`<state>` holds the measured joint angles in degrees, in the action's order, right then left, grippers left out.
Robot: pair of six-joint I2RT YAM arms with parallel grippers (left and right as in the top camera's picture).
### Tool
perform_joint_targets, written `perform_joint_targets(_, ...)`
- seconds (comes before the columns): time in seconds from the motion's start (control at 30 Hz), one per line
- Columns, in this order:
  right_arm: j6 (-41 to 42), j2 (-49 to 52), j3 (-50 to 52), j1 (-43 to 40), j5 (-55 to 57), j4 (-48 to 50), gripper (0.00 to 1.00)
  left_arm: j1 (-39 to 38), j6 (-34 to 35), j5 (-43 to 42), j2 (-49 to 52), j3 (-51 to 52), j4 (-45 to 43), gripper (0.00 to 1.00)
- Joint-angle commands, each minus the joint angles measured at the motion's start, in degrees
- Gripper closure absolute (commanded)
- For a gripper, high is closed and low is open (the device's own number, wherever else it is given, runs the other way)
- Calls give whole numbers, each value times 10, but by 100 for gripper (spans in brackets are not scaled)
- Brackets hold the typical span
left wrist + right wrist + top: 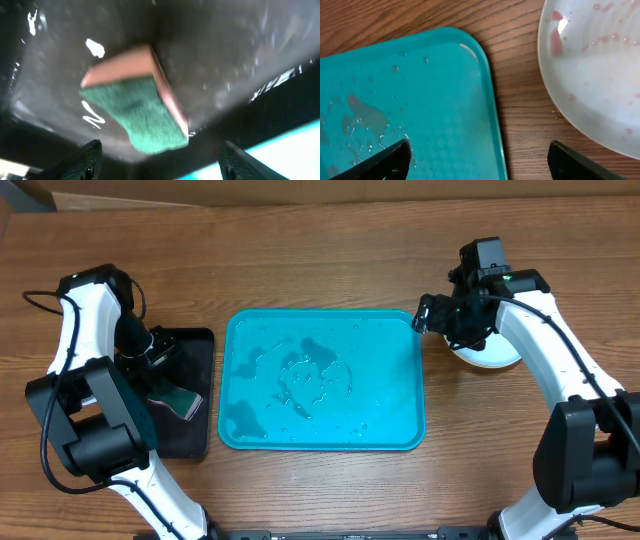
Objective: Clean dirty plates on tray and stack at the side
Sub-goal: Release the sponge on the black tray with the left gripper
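**Hovering beside a wet tray, plate set off at the side**

Lying flat on the wooden table (300,260), the one turquoise tray (380,415) runs its long axis from 9 to 3 o'clock in the overhead view. It is a smooth plastic rectangle with rounded corners and a raised rim, beaded with water and bearing no plates.

One round white plate (497,360) sits on the table at the tray's 3 o'clock, just beside its right edge, with a strip of wood between them. Its glossy face shows reddish smears. Whether more plates lie beneath it cannot be told.

The right gripper (440,320) hangs over the tray's 1 o'clock corner, fingers spread wide and empty.

At the tray's 9 o'clock lies one narrow black tray (190,435) holding one sponge (178,400), with a scratchy green face and a pinkish body. The left gripper (160,350) hovers above it, jaws apart.
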<state>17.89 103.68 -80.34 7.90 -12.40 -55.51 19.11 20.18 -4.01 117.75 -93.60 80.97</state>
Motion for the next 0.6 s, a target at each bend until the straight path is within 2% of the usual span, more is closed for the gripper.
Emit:
perform_joint_targets(0.0, -6, 2, -3, 6, -19, -7, 11, 3, -37, -26, -37, -38, 16, 25)
perform_joint_targets(0.17, -6, -21, -3, 6, -66, -28, 11, 3, -39, -35, -132, -41, 16, 23)
perform_joint_targets(0.33, -17, -104, -3, 9, -78, -67, 11, -18, -43, -35, -252, -39, 30, 19)
perform_joint_targets(0.47, -32, -197, -3, 33, -55, -130, 11, -55, -37, -35, -348, -25, 39, 15)
perform_joint_targets(0.57, -31, -265, -3, 71, 4, -173, 10, -100, -18, -35, -428, 9, 25, 13)
